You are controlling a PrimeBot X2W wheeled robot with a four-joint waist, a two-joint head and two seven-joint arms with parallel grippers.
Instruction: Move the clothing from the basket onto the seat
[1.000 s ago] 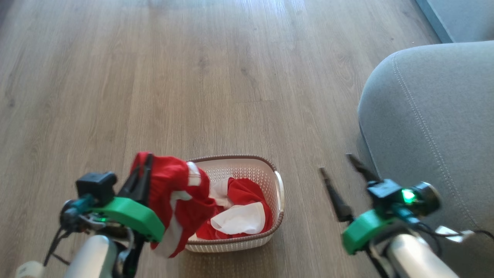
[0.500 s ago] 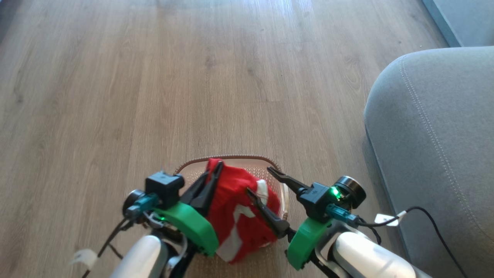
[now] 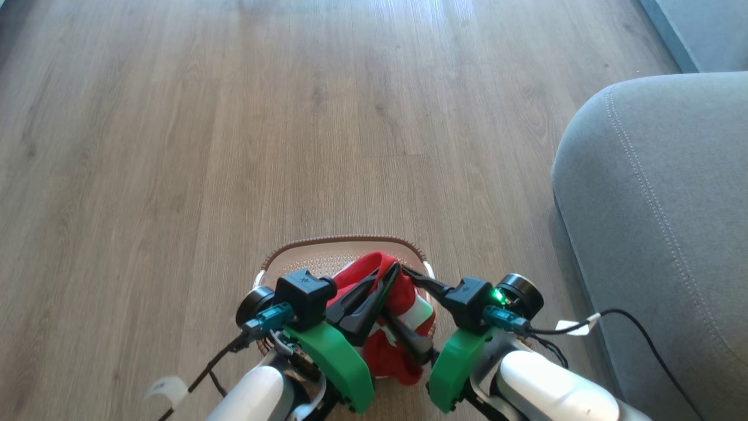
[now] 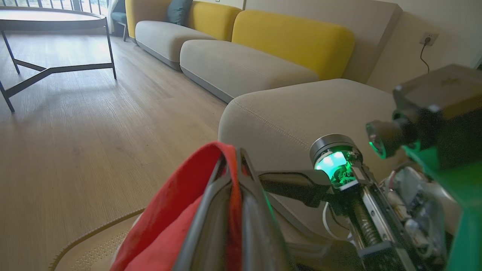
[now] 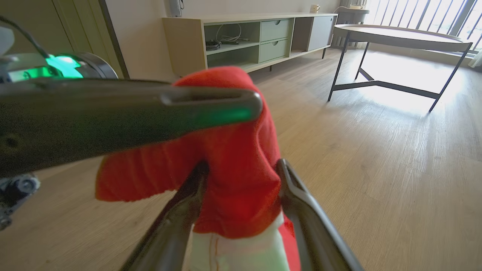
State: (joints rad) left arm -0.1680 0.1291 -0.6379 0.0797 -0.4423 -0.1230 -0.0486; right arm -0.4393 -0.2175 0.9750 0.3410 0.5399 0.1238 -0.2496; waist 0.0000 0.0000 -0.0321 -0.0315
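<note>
L end effector [image 3: 392,268] clenched on clothing [image 3: 390,359], prob. soft, light; R end effector [image 3: 393,291] released, straddling it. Grab bunched fold; seat [image 3: 660,204] at 3 o'clock.

we see our pale rounded left forearm [image 3: 252,399] and pale rounded right forearm [image 3: 549,387] rising from the bottom edge of the head view. each carries a green plastic wrist mount [image 3: 340,363]. the left gripper [image 3: 392,271], at bottom centre, points up and right, its two long dark fingers pinched together on a fold of soft red fabric garment [image 3: 390,358]. the right gripper [image 3: 396,292] angles up and left beside it, fingers spread wide with that fold between them.
</note>
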